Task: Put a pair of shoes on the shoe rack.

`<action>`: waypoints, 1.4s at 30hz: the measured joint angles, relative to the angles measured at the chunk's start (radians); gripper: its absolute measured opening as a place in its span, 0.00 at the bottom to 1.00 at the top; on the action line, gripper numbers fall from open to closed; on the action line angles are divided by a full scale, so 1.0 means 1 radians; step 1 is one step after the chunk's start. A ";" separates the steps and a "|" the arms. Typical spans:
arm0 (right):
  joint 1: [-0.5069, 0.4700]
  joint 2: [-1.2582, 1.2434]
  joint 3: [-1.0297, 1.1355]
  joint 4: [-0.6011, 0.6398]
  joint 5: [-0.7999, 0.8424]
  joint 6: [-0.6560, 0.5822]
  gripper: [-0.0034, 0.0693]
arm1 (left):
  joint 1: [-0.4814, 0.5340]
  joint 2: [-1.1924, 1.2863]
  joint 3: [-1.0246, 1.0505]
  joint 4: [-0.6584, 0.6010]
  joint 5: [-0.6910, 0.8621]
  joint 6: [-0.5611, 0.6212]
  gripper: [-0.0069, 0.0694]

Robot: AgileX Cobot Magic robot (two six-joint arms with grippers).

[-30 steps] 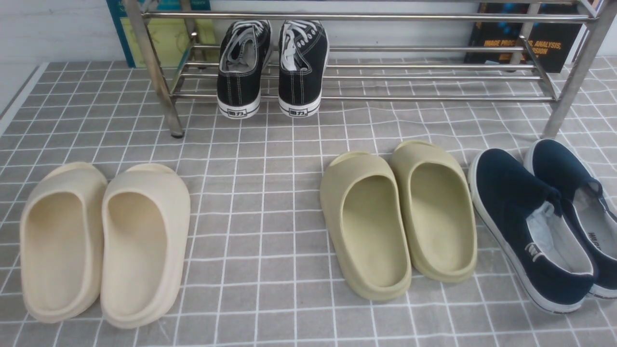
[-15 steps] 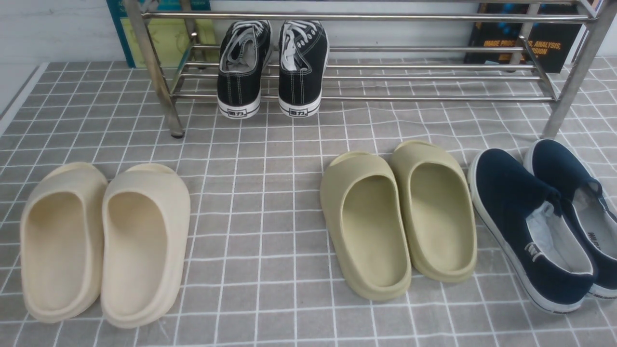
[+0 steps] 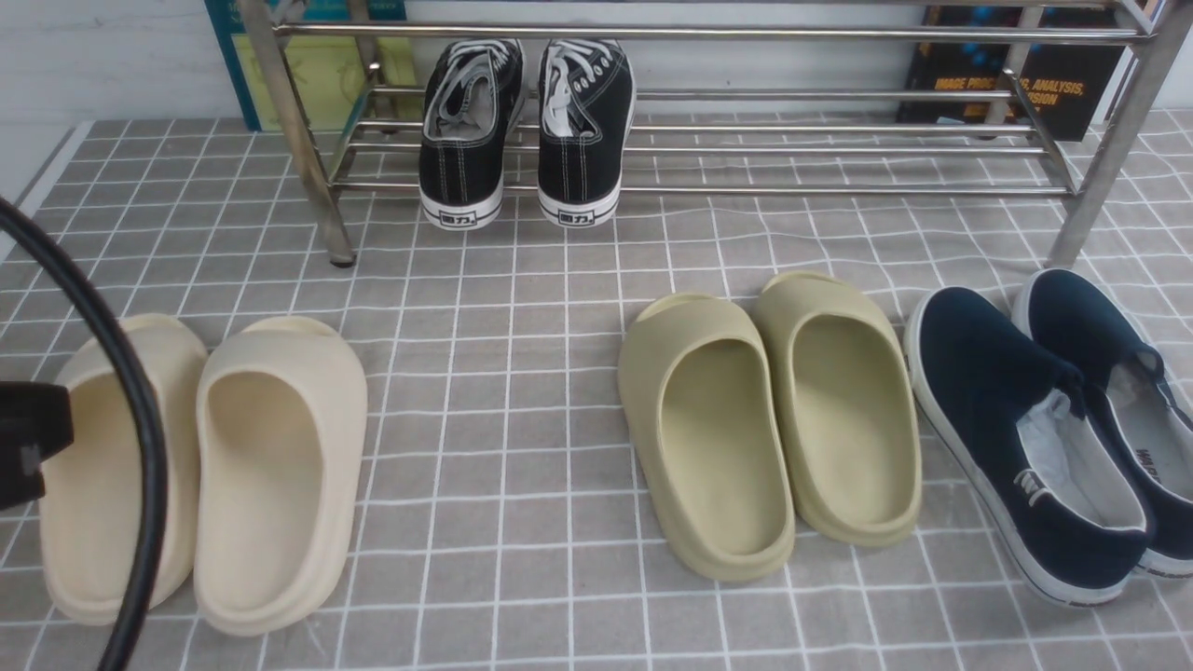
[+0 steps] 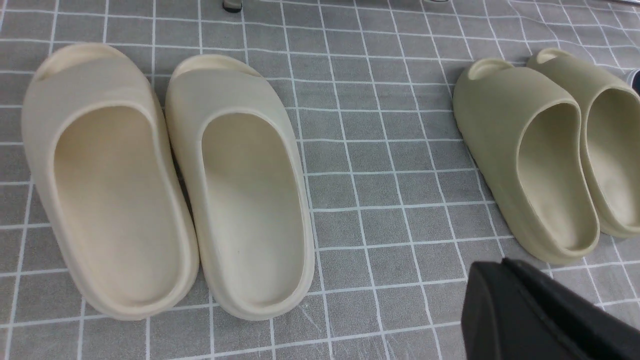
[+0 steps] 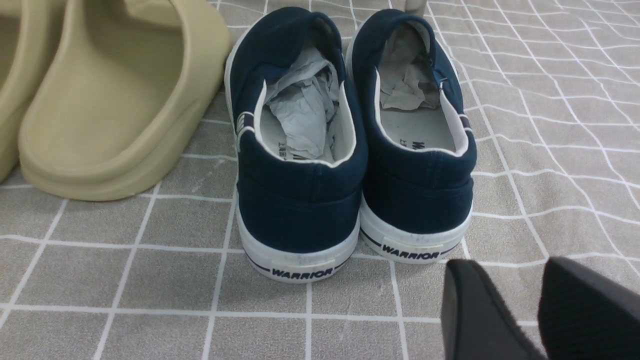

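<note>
Black canvas sneakers: the pair of black canvas low-top sneakers with white soles and white stitching [image 3: 525,130] sits side by side on the lower bars of the rack, towards its left end, heels facing the near side and just past the front bar.
Shoe rack: the wide, low shoe rack of shiny silver metal tubes [image 3: 839,149] stands at the far side of the scene, its slanted legs on the cloth.
Cream slides: a pair of cream foam slides [image 3: 200,466] lies near left, the two touching along their inner sides.
Olive slides: a pair of olive foam slides [image 3: 769,419] lies right of centre, side by side.
Navy slip-ons: two navy slip-on shoes with white soles [image 5: 350,135] lie at the near right, crumpled paper stuffed inside them.
Surface: a grey cloth with a white grid pattern [image 3: 503,373] covers the table.
Left gripper: the left gripper [image 4: 540,315] is a dark shape above the cloth, near the cream slides; its jaws are closed together and hold nothing.
Right gripper: the right gripper [image 5: 530,310] hovers just behind the heels of the navy slip-ons; its two dark fingers stand slightly apart with nothing between them.
Cable: a black cable [image 3: 112,373] curves across the left cream slide in the front view.
</note>
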 joint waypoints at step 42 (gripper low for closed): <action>0.000 0.000 0.000 0.000 0.000 0.000 0.38 | 0.510 -0.640 0.946 -0.258 -0.678 0.368 0.07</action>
